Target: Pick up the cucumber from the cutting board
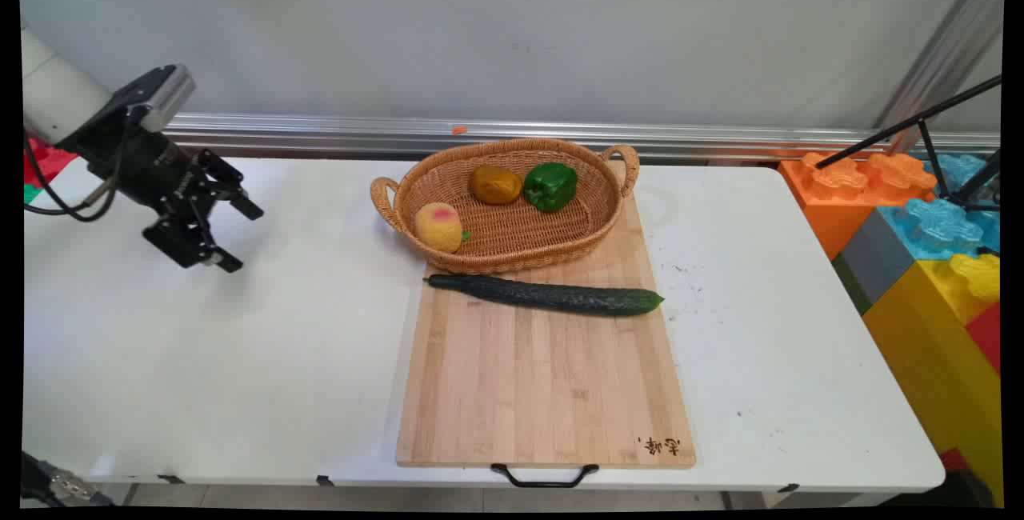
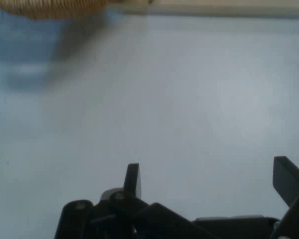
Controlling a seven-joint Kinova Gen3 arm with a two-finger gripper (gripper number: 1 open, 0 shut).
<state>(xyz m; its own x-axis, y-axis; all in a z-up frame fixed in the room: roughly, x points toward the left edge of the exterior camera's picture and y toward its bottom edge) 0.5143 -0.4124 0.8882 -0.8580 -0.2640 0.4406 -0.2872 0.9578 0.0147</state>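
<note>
1. Bare white table (image 1: 224,360) spreads across the left, under the spread-fingered black gripper (image 1: 234,236); open passage.
2. Right of it, the bamboo cutting board (image 1: 544,392) carries a dark green cucumber (image 1: 548,296) and, farther back, an oval wicker basket (image 1: 576,244); the board's near half is free.

end effector (image 1: 237,235) spread, cucumber (image 1: 546,296) on board (image 1: 544,392)
</note>
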